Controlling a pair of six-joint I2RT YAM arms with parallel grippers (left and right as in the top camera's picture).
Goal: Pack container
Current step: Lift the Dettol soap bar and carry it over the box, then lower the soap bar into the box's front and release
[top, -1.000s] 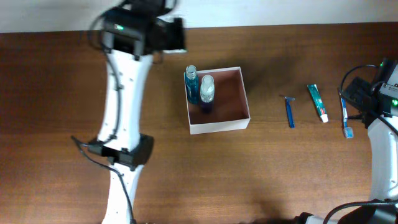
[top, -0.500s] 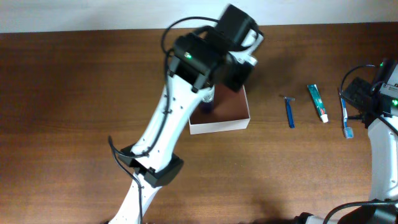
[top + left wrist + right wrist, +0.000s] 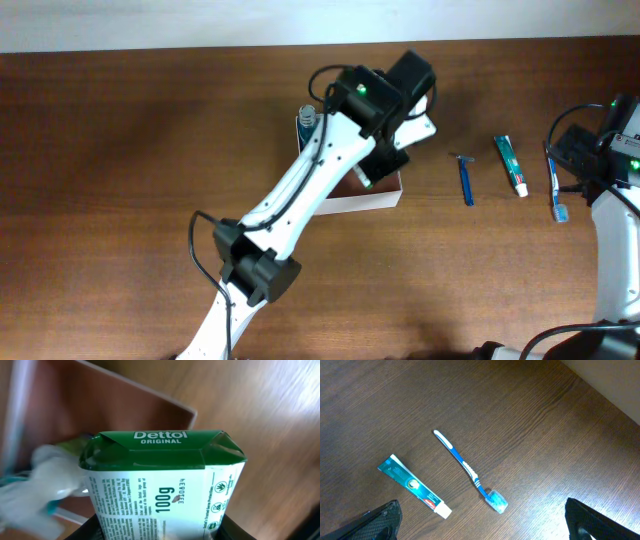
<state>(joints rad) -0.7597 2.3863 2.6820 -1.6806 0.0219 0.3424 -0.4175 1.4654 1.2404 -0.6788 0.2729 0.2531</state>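
- The brown wooden table meets a pale wall at the top edge of the overhead view.
- The left gripper is clenched on a soap box, green on top and white below, printed "Dettol Original". It is held over the right part of the container.
- The container lies at the centre of the frame. It is square and shallow, with white cardboard walls and a reddish-brown inside, and the arm covers most of it.
- A blue bottle stands at its upper left corner.
- To the right lie a razor, a toothpaste tube and a toothbrush, apart from each other.
- The right gripper, at the right edge, has its fingers spread wide and empty.
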